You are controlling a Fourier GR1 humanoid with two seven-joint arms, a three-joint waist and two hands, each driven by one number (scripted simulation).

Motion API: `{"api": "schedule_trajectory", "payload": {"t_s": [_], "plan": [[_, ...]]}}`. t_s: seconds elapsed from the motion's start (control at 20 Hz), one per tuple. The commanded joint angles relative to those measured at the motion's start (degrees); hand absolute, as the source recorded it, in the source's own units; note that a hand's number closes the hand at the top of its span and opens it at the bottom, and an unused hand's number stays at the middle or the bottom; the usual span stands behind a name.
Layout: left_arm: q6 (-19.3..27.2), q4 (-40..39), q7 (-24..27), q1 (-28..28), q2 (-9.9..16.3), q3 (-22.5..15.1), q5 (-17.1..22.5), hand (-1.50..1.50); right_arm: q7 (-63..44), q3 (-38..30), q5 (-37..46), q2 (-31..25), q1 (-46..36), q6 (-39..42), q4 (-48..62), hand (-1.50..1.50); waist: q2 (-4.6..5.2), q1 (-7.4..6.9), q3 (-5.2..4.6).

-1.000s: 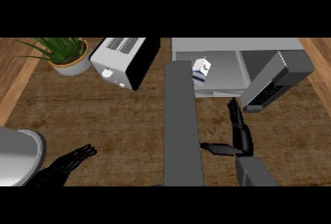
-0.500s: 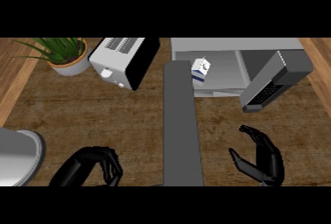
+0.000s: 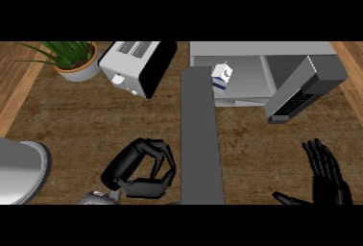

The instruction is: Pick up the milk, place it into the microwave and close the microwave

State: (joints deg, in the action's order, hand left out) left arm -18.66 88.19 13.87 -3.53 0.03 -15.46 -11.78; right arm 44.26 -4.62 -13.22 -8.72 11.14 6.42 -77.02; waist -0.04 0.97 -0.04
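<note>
The milk carton, white with a blue side, stands upright inside the grey microwave at the back right. The microwave's door is swung open and runs as a long grey slab toward me down the middle of the counter. My left hand sits low, just left of the door, with its fingers curled and nothing in them. My right hand is at the lower right, well right of the door, fingers straight and pointing away from me. Neither hand touches the milk.
A white and black toaster stands left of the microwave, with a potted plant beyond it at the back left. A grey round object sits at the left edge. A grey and black panel juts out at the microwave's right.
My left hand has come up and rightward toward the door, its fingers curling in. My right hand has drawn back to the lower right and straightened out. The milk has stayed inside the microwave.
</note>
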Motion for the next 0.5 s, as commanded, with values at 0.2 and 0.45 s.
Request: {"api": "schedule_trajectory", "payload": {"t_s": [0.2, 0.45], "plan": [[12.83, -16.27, 3.20, -14.39, -0.02, -13.68, -1.51, 1.50, -3.24, -1.96, -1.72, -5.04, 6.41, 3.10, -11.35, -1.50, 0.16, 1.51, -0.07], [24.69, -23.39, -2.61, -22.50, -0.01, -25.84, 5.23, 1.50, -5.25, -2.72, -4.01, -3.88, 6.04, 2.99, -15.28, -1.50, 0.18, 1.36, -0.02]]}}
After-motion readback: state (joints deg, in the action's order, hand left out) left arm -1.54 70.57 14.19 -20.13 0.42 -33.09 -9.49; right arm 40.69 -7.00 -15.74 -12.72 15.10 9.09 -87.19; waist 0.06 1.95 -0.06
